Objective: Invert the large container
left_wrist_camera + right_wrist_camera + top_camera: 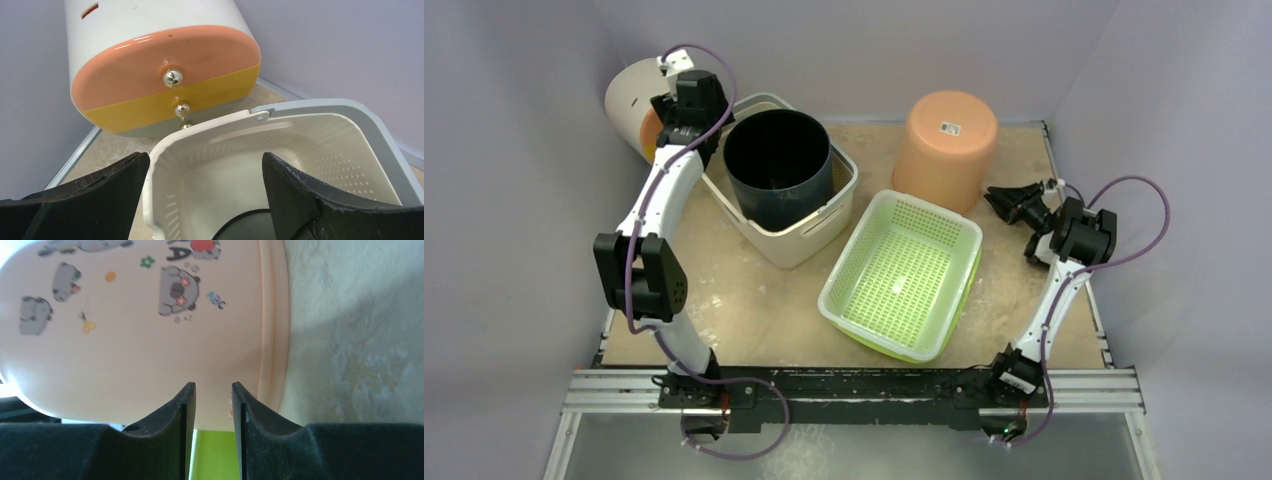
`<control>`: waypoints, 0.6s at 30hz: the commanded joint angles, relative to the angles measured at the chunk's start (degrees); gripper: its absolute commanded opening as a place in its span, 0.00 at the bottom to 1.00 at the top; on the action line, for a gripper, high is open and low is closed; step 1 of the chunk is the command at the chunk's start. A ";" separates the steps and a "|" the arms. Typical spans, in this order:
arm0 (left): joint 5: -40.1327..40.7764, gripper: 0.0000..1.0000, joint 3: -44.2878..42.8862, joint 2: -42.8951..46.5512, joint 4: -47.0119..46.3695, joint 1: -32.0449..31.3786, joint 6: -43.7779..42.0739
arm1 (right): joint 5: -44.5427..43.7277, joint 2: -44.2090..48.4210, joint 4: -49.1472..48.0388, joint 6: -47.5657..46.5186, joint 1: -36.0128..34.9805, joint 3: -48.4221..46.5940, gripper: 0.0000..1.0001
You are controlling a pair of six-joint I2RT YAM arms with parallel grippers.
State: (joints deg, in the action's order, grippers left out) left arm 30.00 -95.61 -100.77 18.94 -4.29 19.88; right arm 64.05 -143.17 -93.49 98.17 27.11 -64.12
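walls [854,50]: plain pale lavender | tabletop [754,310]: mottled beige, scuffed | front rail [1104,385]: metal | light: even

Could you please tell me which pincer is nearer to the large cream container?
Left. The left pincer is open astride the large container's far-left corner rim; the right pincer is far off to its right, pointing at the upturned orange bucket.

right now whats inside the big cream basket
A black round bin stands upright inside the large container, open end up, taking up much of it. The bin's own inside is too dark to tell. The container's floor under the bin is covered.
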 commanded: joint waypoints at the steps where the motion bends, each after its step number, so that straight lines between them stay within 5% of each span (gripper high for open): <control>1: -0.64 0.85 -3.42 -1.23 -1.35 -0.01 -0.63 | -1.76 5.41 -16.23 4.79 0.28 -5.47 0.36; 6: -0.97 0.85 -4.37 -2.03 -1.35 -0.01 -0.40 | -1.49 9.83 -12.64 6.12 -3.03 -17.14 0.36; 18: -0.98 0.85 -4.16 -1.71 -1.27 -0.01 -0.53 | 0.40 13.90 23.17 -13.06 -11.66 -49.90 0.37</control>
State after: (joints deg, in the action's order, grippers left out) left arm 28.93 -97.30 -103.31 18.96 -4.29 19.92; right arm 63.11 -131.33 -81.21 93.84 16.86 -106.39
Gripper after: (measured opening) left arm 0.845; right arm 0.369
